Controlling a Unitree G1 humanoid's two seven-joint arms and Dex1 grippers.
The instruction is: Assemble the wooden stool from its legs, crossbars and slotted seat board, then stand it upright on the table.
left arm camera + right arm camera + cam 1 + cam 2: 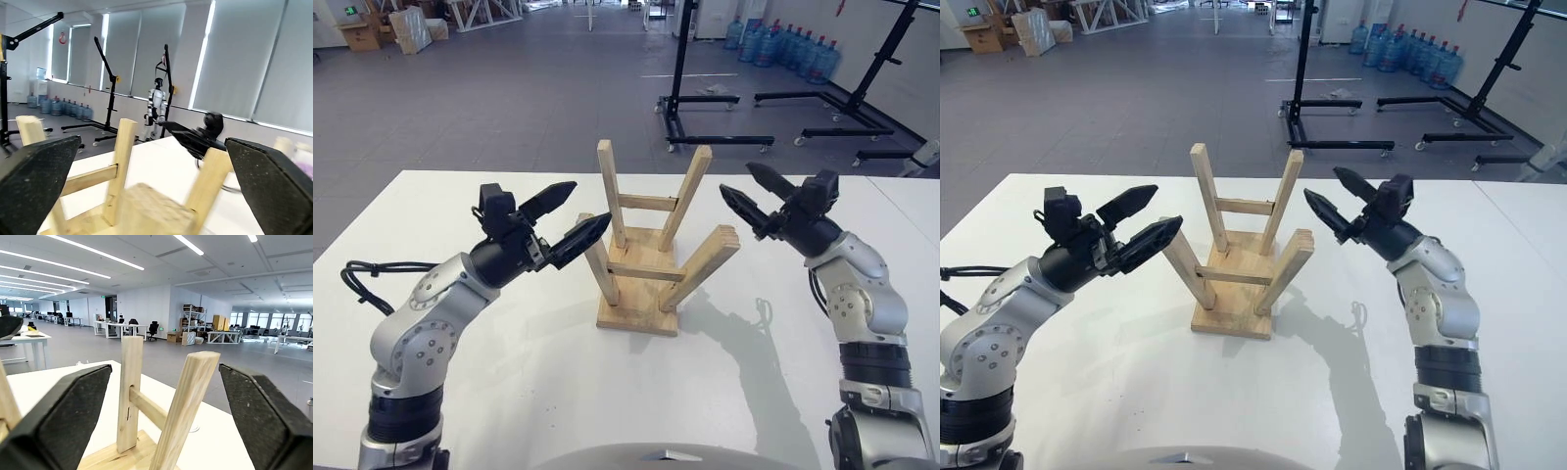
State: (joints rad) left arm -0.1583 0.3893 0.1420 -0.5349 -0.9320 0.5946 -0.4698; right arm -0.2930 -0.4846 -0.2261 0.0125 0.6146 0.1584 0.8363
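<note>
White table (pixel 509 392), matte top, carried everything.

Left gripper (pixel 589 202), black, two-fingered, was held level with the leg tops at the stool's left side with its fingers spread wide and nothing clamped. In the left wrist view the blunt upper end of the nearest leg stood between the two black padded fingers (pixel 34 186). Whether either pad touched the wood could not be told.

Pale wooden stool (pixel 646 259) sat upside down near the table's middle. Its slotted seat board (pixel 636 315) lay flat on the table and four square legs pointed up, splayed outward. The near-left leg (pixel 599 262) and near-right leg (pixel 705 262) were joined by a low crossbar (pixel 644 272). The two far legs (pixel 612 191) were joined by a higher crossbar (pixel 646 203). All parts looked seated.

Right gripper (pixel 735 176), same black type, hung at the stool's right side level with the leg tops. Its fingers were parted and empty, close to the far-right leg but clear of it. The right wrist view showed two legs and a crossbar framed between its pads (pixel 68 416), farther off.

Beyond the table was grey floor, with black wheeled metal stands (pixel 705 108), a cluster of blue water bottles (pixel 783 44) and brown cardboard boxes (pixel 362 34).
</note>
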